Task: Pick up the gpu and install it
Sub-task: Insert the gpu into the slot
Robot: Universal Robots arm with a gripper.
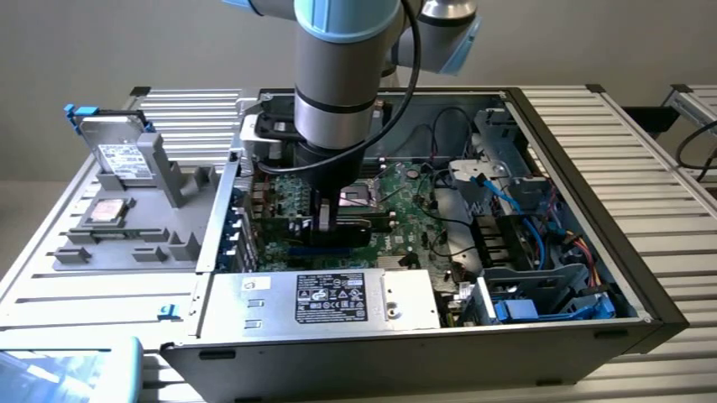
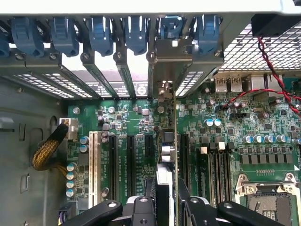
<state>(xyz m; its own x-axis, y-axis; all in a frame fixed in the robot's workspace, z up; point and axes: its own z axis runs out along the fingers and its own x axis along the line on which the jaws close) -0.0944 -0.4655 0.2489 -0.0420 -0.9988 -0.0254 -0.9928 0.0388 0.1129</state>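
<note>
Cool, even indoor light, with glare at the case's back.
In the exterior view soft light falls from above: the table [image 1: 627, 151] and the supply [image 1: 258, 304] shine pale, and the arm [image 1: 336, 84] shades the board [image 1: 417, 211] beneath it. In the wrist view white glare burns through the slots [image 2: 75, 63], the case wall [image 2: 23, 155] lies dim, and the gripper [image 2: 164, 188] closed around the gpu [image 2: 167, 141] is dark.

Tool [image 1: 325, 220] gripping gpu [image 1: 364, 228] upright, inside open computer case [image 1: 448, 346]
</note>
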